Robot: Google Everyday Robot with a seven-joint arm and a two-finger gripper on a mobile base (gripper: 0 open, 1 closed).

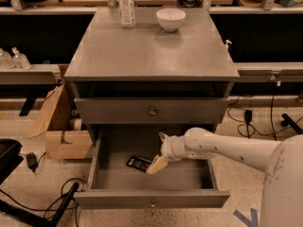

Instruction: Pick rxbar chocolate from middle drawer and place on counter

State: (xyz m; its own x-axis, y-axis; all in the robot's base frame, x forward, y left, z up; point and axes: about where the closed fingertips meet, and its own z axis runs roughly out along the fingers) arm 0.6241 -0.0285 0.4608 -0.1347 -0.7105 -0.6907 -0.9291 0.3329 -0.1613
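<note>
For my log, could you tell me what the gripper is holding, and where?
Nothing: the open gripper hangs in the middle drawer, beside the rxbar chocolate.

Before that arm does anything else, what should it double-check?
1. The middle drawer is pulled out: ok.
2. The rxbar chocolate is in plain sight on the drawer floor: ok.
3. The gripper is inside the drawer, just right of the bar, fingers spread: ok.
4. The bar sits between the fingers: not ok, it lies beside them.
5. The counter has bare space in front of the bowl and bottle: ok.
</note>
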